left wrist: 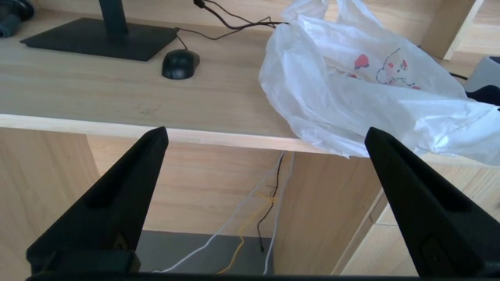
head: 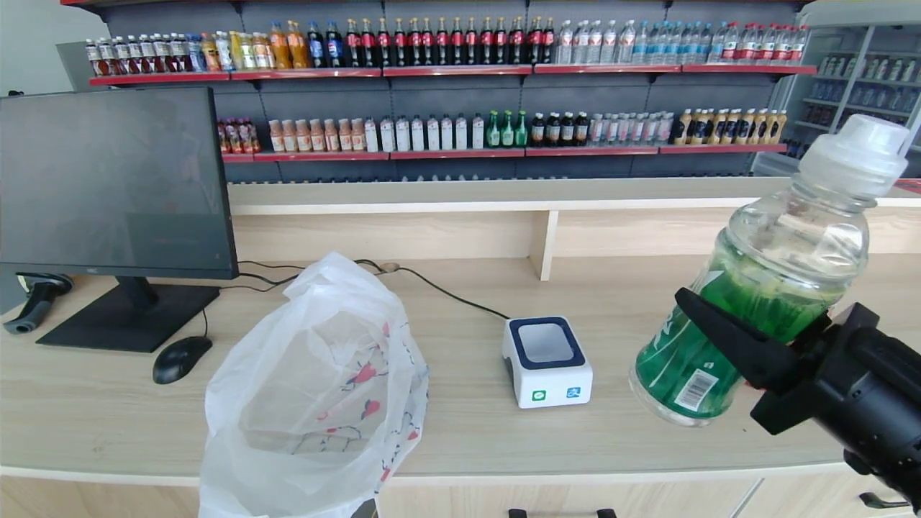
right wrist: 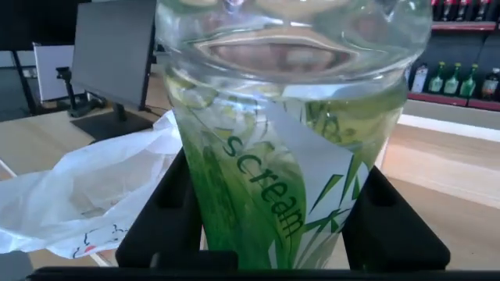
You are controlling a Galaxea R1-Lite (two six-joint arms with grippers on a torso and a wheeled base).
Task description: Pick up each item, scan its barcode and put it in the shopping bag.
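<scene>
While clamping the right gripper (head: 752, 316) around the green-labelled drink bottle (head: 777, 288), holding it tilted in the air above the wooden counter (head: 468, 432), right of the white barcode scanner (head: 547, 362). Hanging the left gripper (left wrist: 266, 203) spread wide in front of the counter's front edge, near the white shopping bag (head: 316, 403) standing left of the scanner.

On counter (head: 468, 432), left to right: handheld scanner (head: 32, 302), monitor (head: 115, 180), mouse (head: 181, 358) before monitor stand, shopping bag (head: 316, 403) overhanging front edge, barcode reader (head: 547, 362) right of bag. Above counter's right end: bottle (head: 763, 288), tilted, in right gripper (head: 712, 338). Left gripper (left wrist: 266, 136) before and slightly above front edge, near bag. Behind counter: stocked shelves (head: 446, 72).
</scene>
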